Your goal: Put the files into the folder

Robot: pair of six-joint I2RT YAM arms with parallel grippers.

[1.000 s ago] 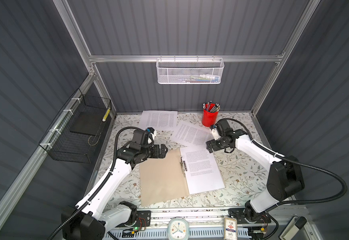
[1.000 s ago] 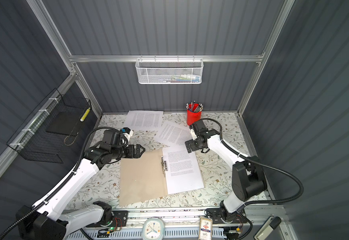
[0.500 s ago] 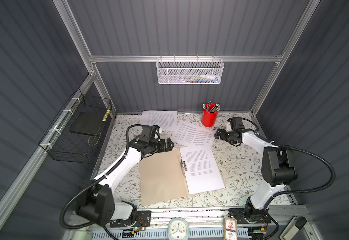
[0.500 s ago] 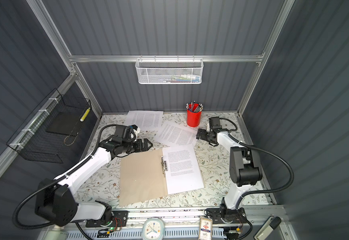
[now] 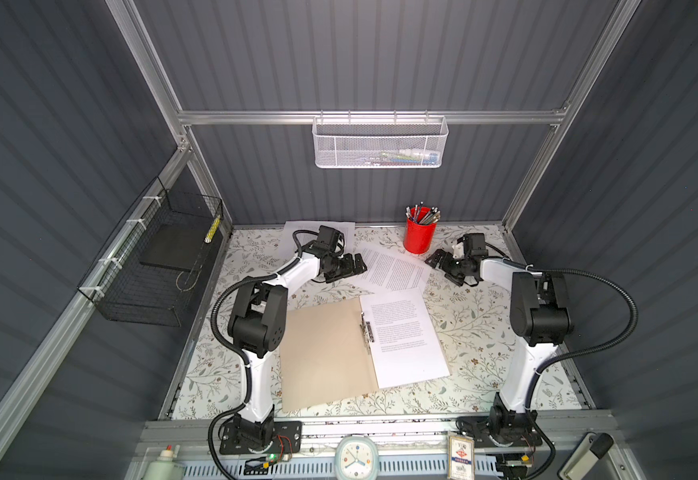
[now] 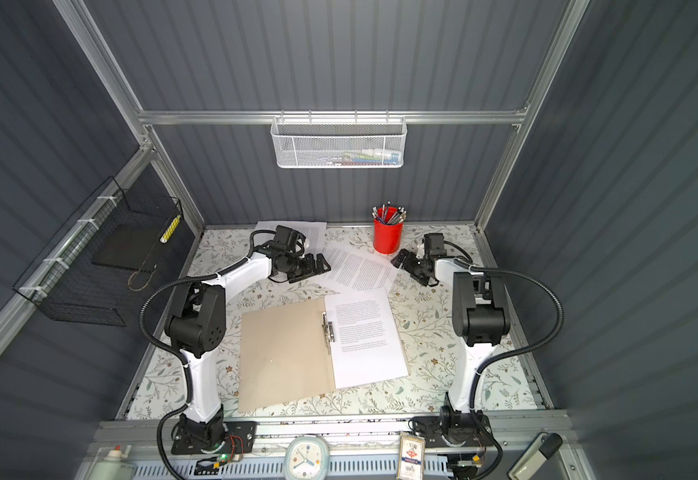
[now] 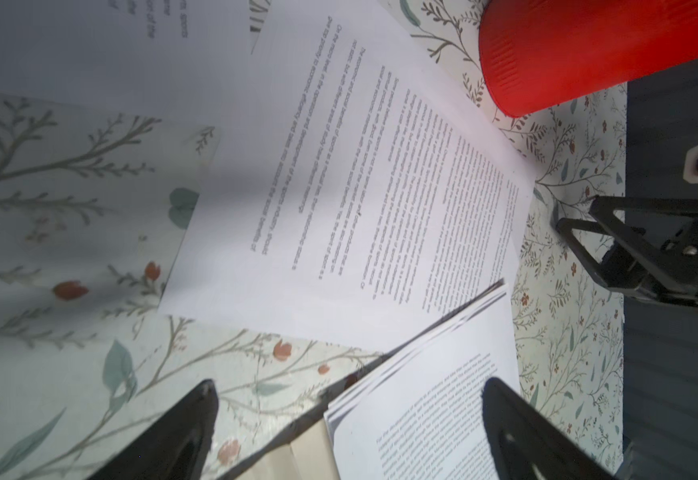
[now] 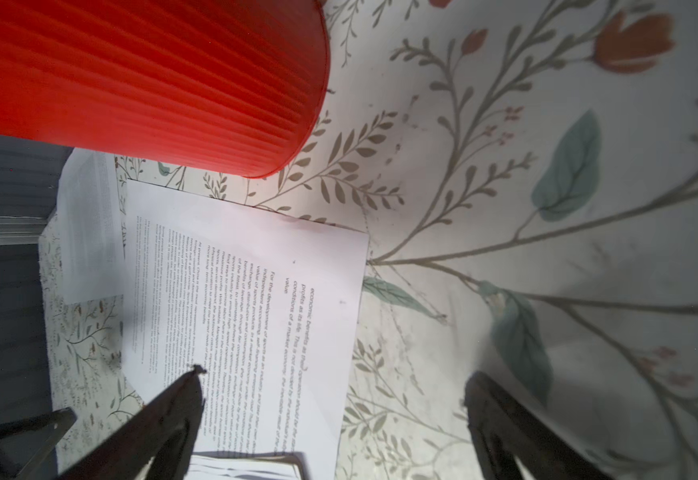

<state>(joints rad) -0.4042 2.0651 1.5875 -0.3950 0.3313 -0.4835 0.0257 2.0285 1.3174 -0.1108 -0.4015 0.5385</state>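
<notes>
While some sheets (image 5: 405, 336) lie in the open folder (image 5: 322, 353) by the desk's (image 5: 484, 332) front edge, a middle sheet (image 5: 393, 270) and a back-edge sheet (image 6: 316, 235) are left out; left gripper (image 5: 357, 266) and right gripper (image 5: 433, 259) gape empty.

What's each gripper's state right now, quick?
Left gripper: open, holding nothing.
Right gripper: open, holding nothing.

The folder (image 5: 322, 353) lay open mid-counter (image 5: 467, 328), a stack of files (image 5: 405, 336) on its right half. Behind it lay a loose sheet (image 5: 393, 270), between the left gripper (image 5: 360, 266) and the right gripper (image 5: 433, 259). A second sheet (image 5: 290, 232) lay farther back left, under the left arm. The cup (image 5: 420, 237) stood just behind the loose sheet.
</notes>
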